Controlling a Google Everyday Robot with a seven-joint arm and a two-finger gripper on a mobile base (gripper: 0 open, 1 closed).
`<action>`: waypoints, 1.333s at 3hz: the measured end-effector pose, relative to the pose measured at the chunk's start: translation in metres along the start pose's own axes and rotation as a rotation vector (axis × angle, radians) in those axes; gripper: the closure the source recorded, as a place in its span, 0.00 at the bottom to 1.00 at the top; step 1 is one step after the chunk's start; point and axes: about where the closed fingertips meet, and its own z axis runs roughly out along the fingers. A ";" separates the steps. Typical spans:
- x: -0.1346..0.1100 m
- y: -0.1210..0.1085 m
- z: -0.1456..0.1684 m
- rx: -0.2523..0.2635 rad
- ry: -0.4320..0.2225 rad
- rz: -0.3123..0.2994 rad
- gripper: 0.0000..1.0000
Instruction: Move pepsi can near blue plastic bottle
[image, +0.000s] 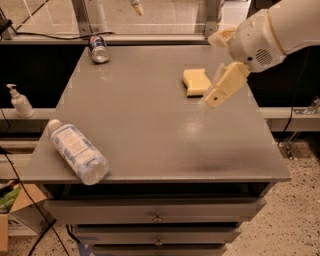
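Observation:
The pepsi can (99, 49) lies on its side at the far left corner of the grey table (150, 135), dark blue with a silver end facing me. The blue plastic bottle (77, 151) lies on its side at the near left edge, white cap pointing to the back left. My gripper (212, 70) hangs over the table's right side, just right of a yellow sponge, far from both can and bottle. Its cream fingers (225, 86) are spread apart and hold nothing.
A yellow sponge (196, 81) lies on the table at the back right, next to the gripper. A small white pump-dispenser bottle (20, 101) stands on a ledge left of the table. Drawers sit under the tabletop. A rail and posts run along the far edge.

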 end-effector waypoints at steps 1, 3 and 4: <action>-0.019 -0.020 0.036 -0.010 -0.066 0.012 0.00; -0.061 -0.084 0.105 0.015 -0.220 0.051 0.00; -0.061 -0.084 0.105 0.014 -0.220 0.051 0.00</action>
